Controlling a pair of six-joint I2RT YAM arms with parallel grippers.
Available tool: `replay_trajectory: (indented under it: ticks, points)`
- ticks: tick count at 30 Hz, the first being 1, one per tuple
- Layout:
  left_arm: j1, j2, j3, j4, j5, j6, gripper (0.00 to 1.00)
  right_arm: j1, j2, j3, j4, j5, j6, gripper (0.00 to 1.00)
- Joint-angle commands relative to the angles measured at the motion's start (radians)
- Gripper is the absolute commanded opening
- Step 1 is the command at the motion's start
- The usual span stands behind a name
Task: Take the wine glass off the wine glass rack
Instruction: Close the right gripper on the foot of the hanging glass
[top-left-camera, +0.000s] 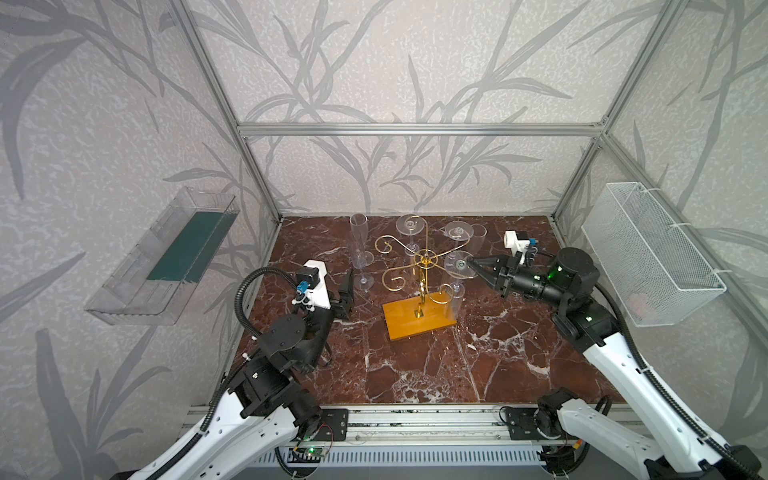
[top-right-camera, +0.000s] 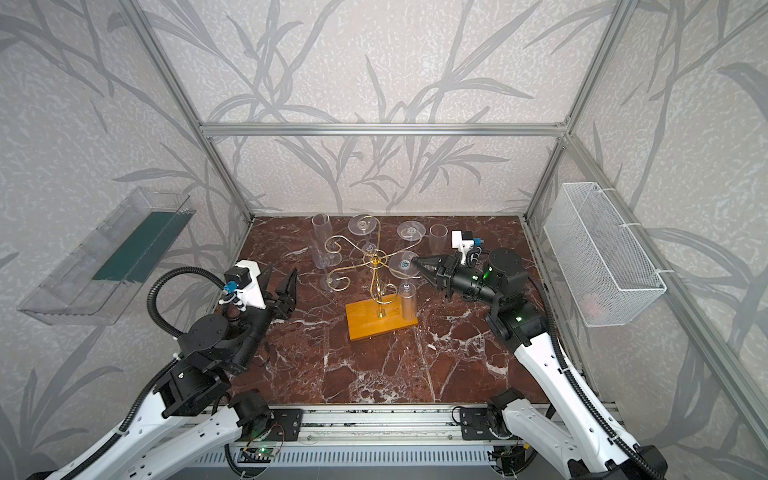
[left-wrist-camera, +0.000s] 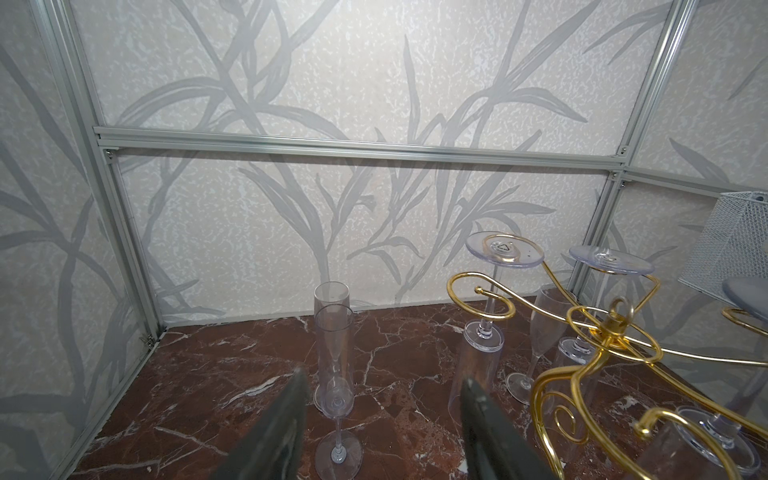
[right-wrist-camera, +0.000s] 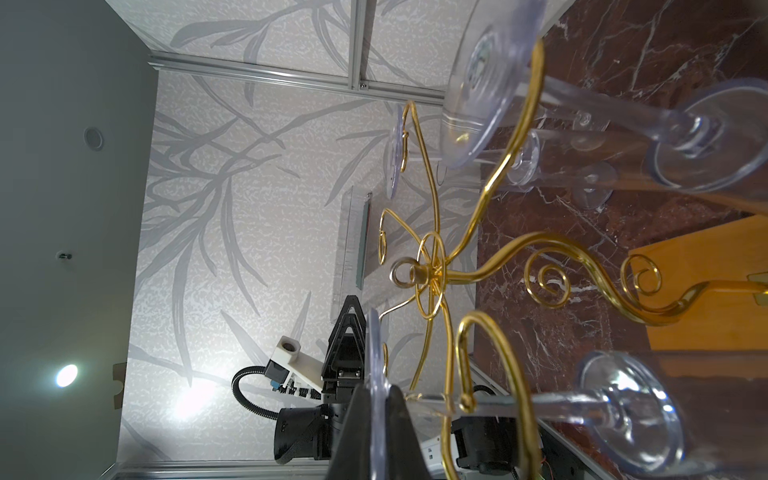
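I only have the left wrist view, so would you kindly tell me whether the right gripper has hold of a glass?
Observer: Yes, the right gripper is shut on the foot rim of a wine glass hanging upside down.
Operator: Is it off the rack?
Observer: No, its stem sits in a hook of the wine glass rack.
Operator: Is anything steadying the base?
Observer: No, the orange base lies on the marble table, and no gripper touches it.

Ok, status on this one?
Left gripper open, empty. Right gripper shut on wine glass foot. Glass not yet off wine glass rack; gold arm hooks its stem.
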Motion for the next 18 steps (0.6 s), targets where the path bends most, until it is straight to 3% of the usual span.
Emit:
replay_trajectory:
  ticks: [1, 18]
  points:
    - [0.006, -0.017, -0.004, 0.0, -0.007, -0.009, 0.6, 0.011, 0.026, 0.055, 0.08, 0.016, -0.02, 0.0]
    - [0.006, -0.077, -0.014, -0.042, -0.036, -0.006, 0.6, -0.037, 0.104, 0.112, 0.102, 0.115, -0.054, 0.0]
